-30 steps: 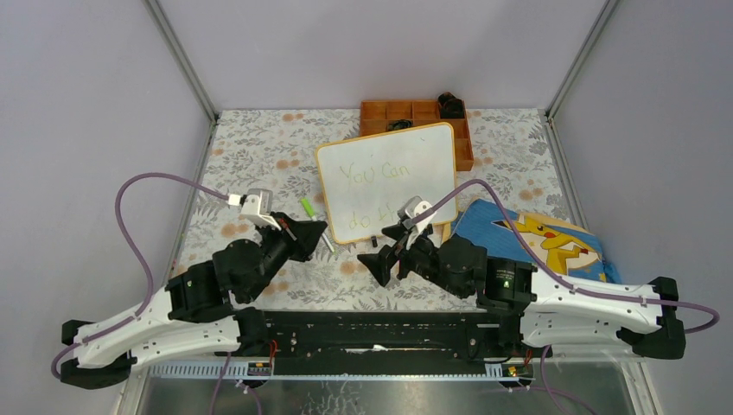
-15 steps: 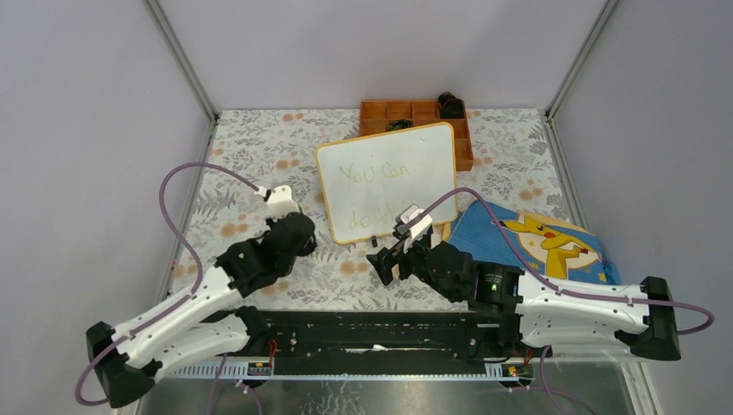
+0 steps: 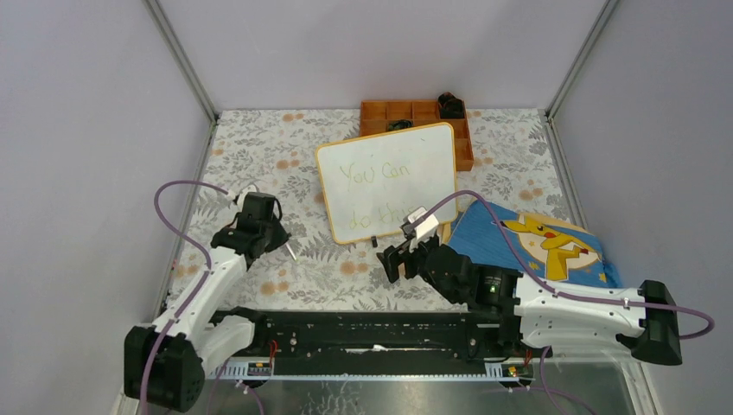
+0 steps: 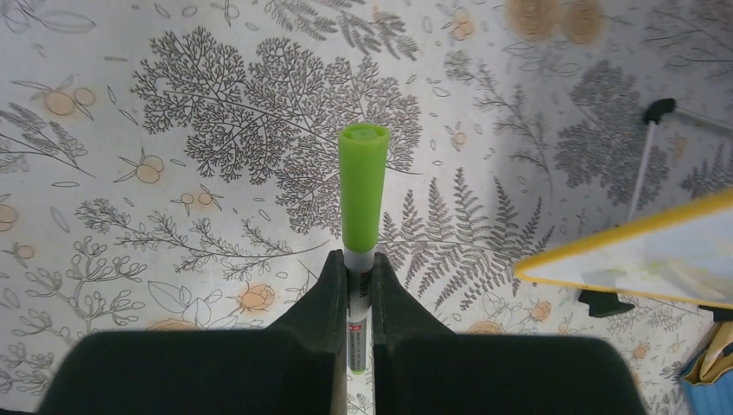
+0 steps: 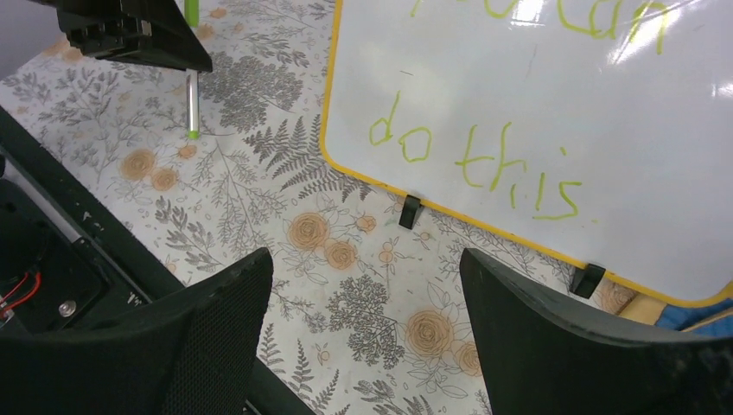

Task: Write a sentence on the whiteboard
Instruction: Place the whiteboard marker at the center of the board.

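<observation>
The left jaws clamp a lime-green-capped white marker (image 4: 362, 186), long axis straight ahead; the yellow-framed white whiteboard (image 3: 432, 151) lies to their right, nearer the right jaws, which stand wide apart.

- Orange tray (image 3: 373, 119) sits upper centre, with a black object (image 3: 449, 105) at its far right corner.
- Blue cartoon-print cloth (image 3: 553, 240) lies right of centre.
- Floral table cover (image 3: 259, 147) runs underneath it all.
</observation>
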`<state>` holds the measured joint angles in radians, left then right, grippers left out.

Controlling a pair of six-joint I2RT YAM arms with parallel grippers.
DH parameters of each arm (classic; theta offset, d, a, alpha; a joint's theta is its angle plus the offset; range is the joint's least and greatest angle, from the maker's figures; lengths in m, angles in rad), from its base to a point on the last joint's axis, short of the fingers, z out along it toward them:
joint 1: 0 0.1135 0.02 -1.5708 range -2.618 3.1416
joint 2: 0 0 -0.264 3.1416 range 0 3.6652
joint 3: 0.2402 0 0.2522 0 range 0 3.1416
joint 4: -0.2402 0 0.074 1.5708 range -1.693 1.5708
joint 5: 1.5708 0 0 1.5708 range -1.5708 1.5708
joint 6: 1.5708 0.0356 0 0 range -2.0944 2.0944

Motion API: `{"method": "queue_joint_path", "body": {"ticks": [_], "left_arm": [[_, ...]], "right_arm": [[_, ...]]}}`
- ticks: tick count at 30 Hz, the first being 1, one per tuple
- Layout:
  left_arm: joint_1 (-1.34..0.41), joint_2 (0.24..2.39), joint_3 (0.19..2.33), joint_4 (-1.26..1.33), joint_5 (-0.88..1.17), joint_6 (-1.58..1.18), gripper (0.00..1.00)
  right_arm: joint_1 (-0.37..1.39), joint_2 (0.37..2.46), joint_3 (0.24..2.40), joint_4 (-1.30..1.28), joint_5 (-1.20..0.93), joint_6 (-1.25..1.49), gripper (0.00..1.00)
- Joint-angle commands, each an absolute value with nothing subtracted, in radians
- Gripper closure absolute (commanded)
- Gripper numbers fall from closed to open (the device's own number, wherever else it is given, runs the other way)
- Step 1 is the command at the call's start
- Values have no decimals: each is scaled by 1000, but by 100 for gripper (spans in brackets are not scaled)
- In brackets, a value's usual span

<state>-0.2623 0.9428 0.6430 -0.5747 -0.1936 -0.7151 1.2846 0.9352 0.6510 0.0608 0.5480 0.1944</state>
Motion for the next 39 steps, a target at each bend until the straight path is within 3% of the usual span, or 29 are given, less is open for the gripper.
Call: {"method": "queue_joint_path", "body": {"ticks": [1, 17, 39], "left_arm": [[-172, 1049, 642, -479, -25, -695, 100], [-117, 1319, 737, -406, 52, -599, 100], [-157, 1405, 733, -375, 77, -570, 94]], "right_arm": [[1258, 938, 681, 49, 625, 263, 15], [1193, 894, 665, -34, 572, 337, 18], [1193, 1019, 716, -38, 567, 354, 19]]}}
